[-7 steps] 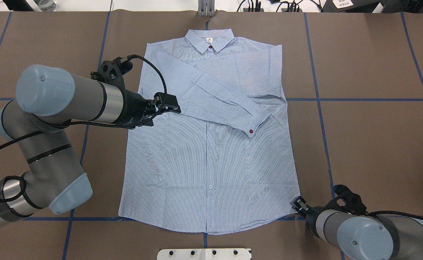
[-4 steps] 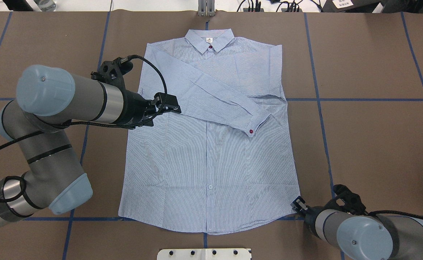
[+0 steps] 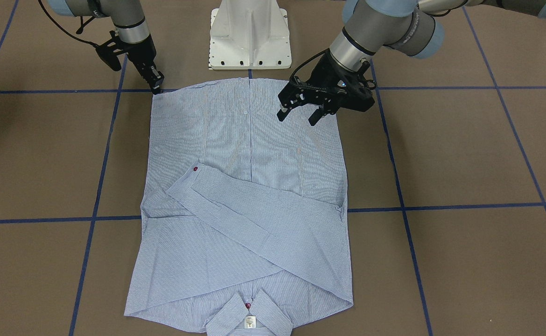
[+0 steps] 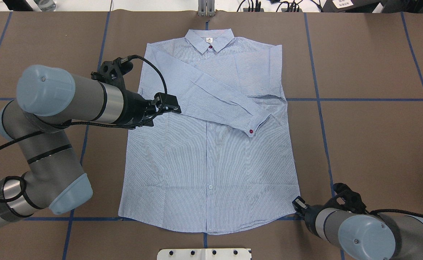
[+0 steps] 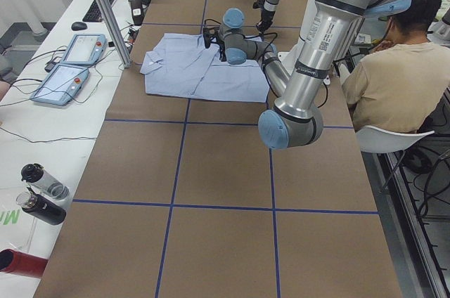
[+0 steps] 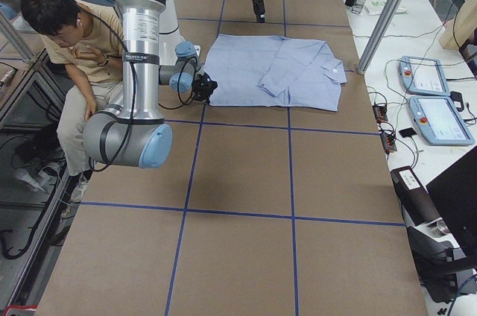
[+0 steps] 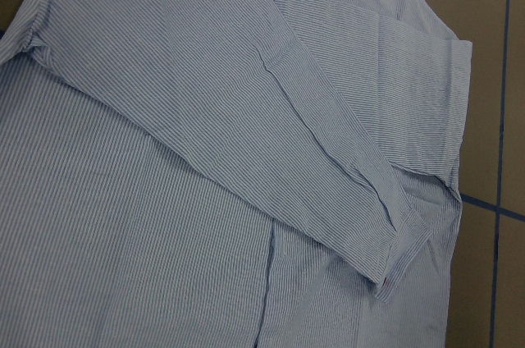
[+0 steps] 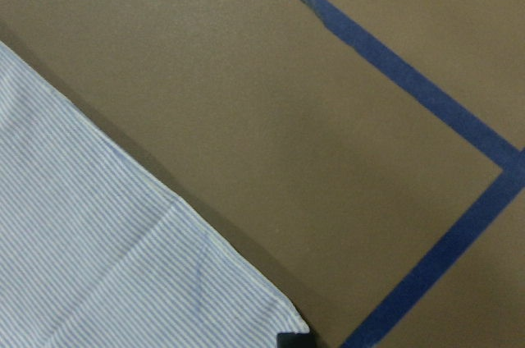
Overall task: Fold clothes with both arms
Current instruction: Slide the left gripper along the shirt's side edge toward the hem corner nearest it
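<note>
Shirt [image 4: 208, 151] flat on table [image 4: 370, 144], front up; long axis runs straight out from pedestal base [image 4: 204, 254], hem nearest base, collar [image 4: 208, 40] pointing away. Right gripper [image 3: 156, 85] at hem corner nearest base; cannot tell if closed on cloth. Left gripper [image 3: 296, 115] spread wide, empty, above shirt's left flank, farther from base than its own hem corner; likely must retreat baseward

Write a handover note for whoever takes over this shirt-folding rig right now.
Left gripper: open, empty, over the shirt on its left side, near the armpit.
Right gripper: at the hem corner on its side; grip unclear.
Shirt: flat, front up, collar away from the robot.
Done: both sleeves crossed over the chest.
To do: fold the body.
</note>
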Robot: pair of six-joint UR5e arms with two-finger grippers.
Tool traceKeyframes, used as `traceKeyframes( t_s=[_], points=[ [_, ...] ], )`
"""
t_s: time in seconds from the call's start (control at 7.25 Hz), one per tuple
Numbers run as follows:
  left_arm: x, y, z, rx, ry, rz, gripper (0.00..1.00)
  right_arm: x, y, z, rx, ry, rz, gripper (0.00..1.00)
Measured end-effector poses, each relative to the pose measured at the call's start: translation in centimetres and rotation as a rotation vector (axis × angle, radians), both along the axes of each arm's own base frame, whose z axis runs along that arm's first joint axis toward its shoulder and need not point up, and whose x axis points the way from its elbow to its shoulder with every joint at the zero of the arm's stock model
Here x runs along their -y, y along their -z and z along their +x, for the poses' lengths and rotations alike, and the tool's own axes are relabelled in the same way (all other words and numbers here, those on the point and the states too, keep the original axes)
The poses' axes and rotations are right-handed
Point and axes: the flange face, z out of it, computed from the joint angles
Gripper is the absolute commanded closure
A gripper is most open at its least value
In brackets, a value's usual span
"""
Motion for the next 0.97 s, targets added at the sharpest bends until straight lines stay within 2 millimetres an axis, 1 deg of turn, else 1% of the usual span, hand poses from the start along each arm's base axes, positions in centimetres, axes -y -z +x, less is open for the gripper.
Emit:
traceKeyframes(
  t_s=[0.55, 0.69, 0.83, 0.97],
  points=[
    [-0.01, -0.03, 0.00, -0.001, 0.001, -0.006, 0.01, 0.52, 1.03, 0.82, 0.021, -0.013, 0.002, 1.00],
    [-0.01, -0.05, 0.00, -0.002, 0.002, -0.009, 0.02, 0.66, 1.15, 1.10, 0.022, -0.016, 0.001, 0.90],
    [-0.03, -0.11, 0.01, -0.002, 0.003, -0.013, 0.02, 0.72, 0.95, 1.09, 0.017, -0.017, 0.000, 0.63],
    [-0.05, -0.36, 0.02, 0.001, 0.004, -0.017, 0.01, 0.84, 0.90, 1.00, 0.015, -0.020, 0.000, 0.49]
  ],
)
